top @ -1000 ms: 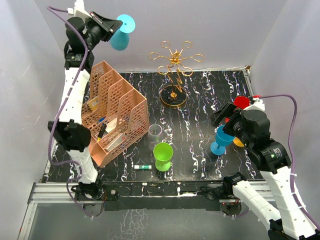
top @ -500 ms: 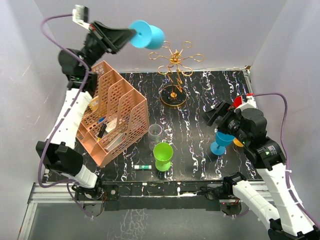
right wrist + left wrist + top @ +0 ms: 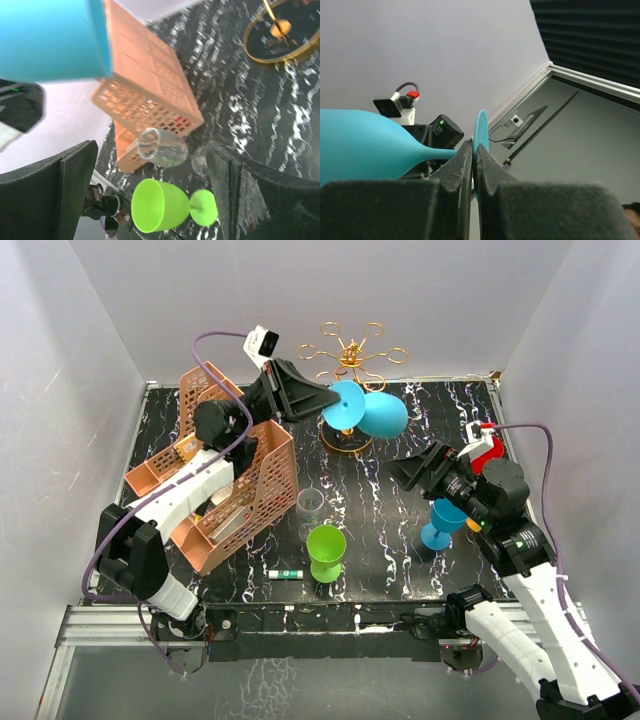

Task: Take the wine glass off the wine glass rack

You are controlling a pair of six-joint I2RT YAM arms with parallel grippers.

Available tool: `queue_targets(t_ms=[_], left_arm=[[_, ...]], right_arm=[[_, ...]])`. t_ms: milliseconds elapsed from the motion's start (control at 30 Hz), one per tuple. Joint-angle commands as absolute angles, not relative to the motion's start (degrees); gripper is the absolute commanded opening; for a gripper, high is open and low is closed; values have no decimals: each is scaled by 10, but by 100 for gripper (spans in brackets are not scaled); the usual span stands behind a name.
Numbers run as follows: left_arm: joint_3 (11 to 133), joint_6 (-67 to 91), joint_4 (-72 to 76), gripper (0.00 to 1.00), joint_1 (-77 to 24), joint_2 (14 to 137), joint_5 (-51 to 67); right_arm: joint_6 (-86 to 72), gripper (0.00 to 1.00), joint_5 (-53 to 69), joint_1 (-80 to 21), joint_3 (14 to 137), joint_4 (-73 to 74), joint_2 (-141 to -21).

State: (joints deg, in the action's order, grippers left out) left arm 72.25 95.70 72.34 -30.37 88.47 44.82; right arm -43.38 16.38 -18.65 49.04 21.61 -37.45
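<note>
The gold wire wine glass rack (image 3: 350, 352) stands at the back middle on its ring base (image 3: 347, 443). My left gripper (image 3: 322, 400) is shut on the foot disc of a turquoise wine glass (image 3: 380, 415), held on its side in the air in front of the rack's post. In the left wrist view the fingers (image 3: 462, 165) pinch the thin foot (image 3: 481, 131) and the bowl (image 3: 365, 145) points left. My right gripper (image 3: 415, 468) is open and empty. In its wrist view (image 3: 152, 157) it hovers over the table, with the turquoise bowl (image 3: 50, 40) at the top left.
A pink mesh organizer (image 3: 230, 475) fills the left side. A clear glass (image 3: 311, 503), a green goblet (image 3: 326, 550) and a marker (image 3: 285, 573) sit at the front middle. A blue goblet (image 3: 443, 520) and a red cup (image 3: 487, 448) stand by the right arm.
My left arm swung the turquoise glass from high at the back left, rightward at the same height to in front of the rack. My right gripper reached a little left toward the middle.
</note>
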Motion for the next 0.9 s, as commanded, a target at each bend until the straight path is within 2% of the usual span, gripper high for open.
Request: queue_targets(t_ms=[0, 167, 400, 567, 867], left_arm=[[687, 1008, 881, 0, -343, 841, 387], [677, 1036, 962, 0, -394, 868, 350], [674, 1090, 1030, 0, -419, 903, 317], [658, 1089, 1030, 0, -419, 899, 307], [658, 1093, 1031, 0, -419, 905, 307]], right_arm=[[-436, 99, 178, -189, 479, 35, -295], [-429, 99, 130, -188, 487, 36, -259], [-445, 96, 173, -188, 501, 11, -258], [-464, 75, 266, -189, 468, -132, -236], [-621, 33, 359, -189, 418, -377, -248]])
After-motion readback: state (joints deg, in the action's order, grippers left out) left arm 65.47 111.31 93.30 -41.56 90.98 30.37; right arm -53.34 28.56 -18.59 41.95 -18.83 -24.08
